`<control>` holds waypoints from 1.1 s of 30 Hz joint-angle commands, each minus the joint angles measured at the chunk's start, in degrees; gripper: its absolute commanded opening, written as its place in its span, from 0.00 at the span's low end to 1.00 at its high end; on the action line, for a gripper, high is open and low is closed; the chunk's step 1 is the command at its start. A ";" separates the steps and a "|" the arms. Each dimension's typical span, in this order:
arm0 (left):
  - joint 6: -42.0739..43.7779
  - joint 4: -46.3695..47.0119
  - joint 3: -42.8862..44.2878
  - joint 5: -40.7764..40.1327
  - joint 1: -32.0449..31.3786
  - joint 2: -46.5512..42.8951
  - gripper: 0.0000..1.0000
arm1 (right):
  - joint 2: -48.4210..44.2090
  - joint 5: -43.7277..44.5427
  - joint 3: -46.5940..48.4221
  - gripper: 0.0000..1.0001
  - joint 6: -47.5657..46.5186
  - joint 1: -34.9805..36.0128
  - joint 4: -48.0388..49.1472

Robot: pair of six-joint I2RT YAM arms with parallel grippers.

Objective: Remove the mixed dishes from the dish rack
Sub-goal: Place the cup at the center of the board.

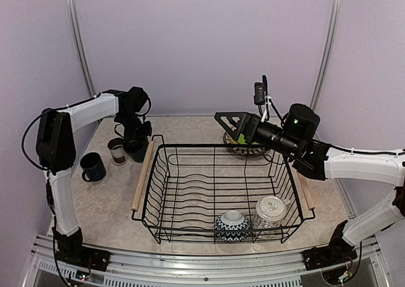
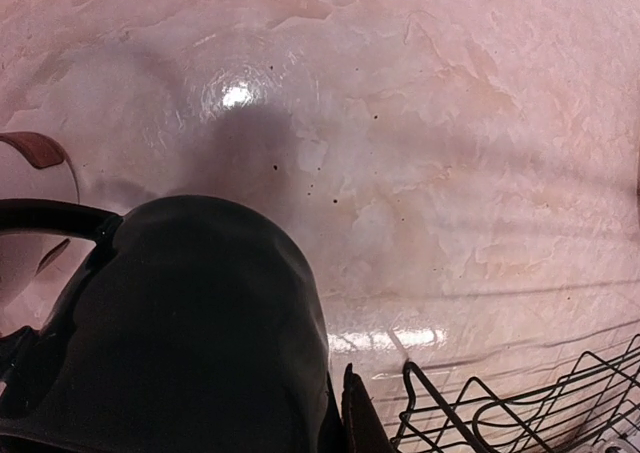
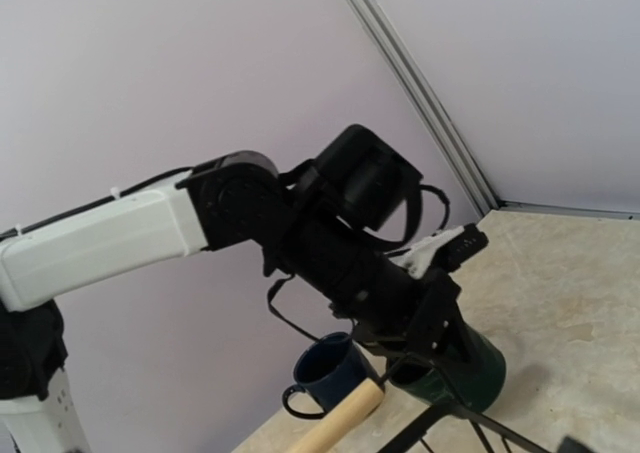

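The dish rack (image 1: 215,192) stands mid-table. It holds a blue-white patterned bowl (image 1: 231,226) and a white patterned cup (image 1: 271,211) at its near side. My left gripper (image 1: 135,142) is shut on the rim of a teal mug (image 1: 137,151), which rests on the table just left of the rack's left wooden handle (image 1: 143,175). In the left wrist view the mug (image 2: 190,323) fills the lower left beside one finger (image 2: 362,423). My right gripper (image 1: 226,126) hangs open and empty above stacked plates (image 1: 245,149) behind the rack. The right wrist view shows the teal mug (image 3: 475,368).
A dark blue mug (image 1: 93,166) and a brown-and-white cup (image 1: 117,151) stand on the table left of the rack; the blue mug also shows in the right wrist view (image 3: 330,373). The rack's right wooden handle (image 1: 305,192) lies under my right arm. Walls close the back and sides.
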 commanded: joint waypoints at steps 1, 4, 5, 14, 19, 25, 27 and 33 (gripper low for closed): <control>4.31 -3.30 4.30 -8.71 -2.64 1.86 0.05 | -1.53 0.26 -1.32 1.00 0.10 -0.37 1.17; 5.79 -4.55 5.43 -9.26 -3.33 3.52 0.06 | -1.77 0.40 -1.56 1.00 0.19 -0.37 1.25; 6.41 -4.84 5.86 -8.83 -3.53 3.95 0.07 | -1.89 0.46 -1.66 1.00 0.27 -0.34 1.29; 9.27 -6.25 7.08 -7.42 -3.60 6.66 0.20 | -2.46 0.60 -2.07 1.00 0.39 -0.33 0.79; 9.37 -6.54 7.24 -8.13 -3.40 6.84 0.21 | -3.09 1.50 -1.43 1.00 -0.78 -0.29 -2.00; 9.64 -6.85 7.11 -10.17 -3.33 5.76 0.36 | -3.51 2.67 -0.20 1.00 -2.16 -0.34 -5.87; 9.72 -6.98 7.15 -10.68 -3.05 5.26 0.39 | -3.83 2.96 -0.19 1.00 -2.35 -0.33 -6.24; 9.70 -6.56 6.28 -11.37 -2.94 2.77 0.55 | -4.03 5.62 4.09 1.00 -6.13 -0.37 -17.26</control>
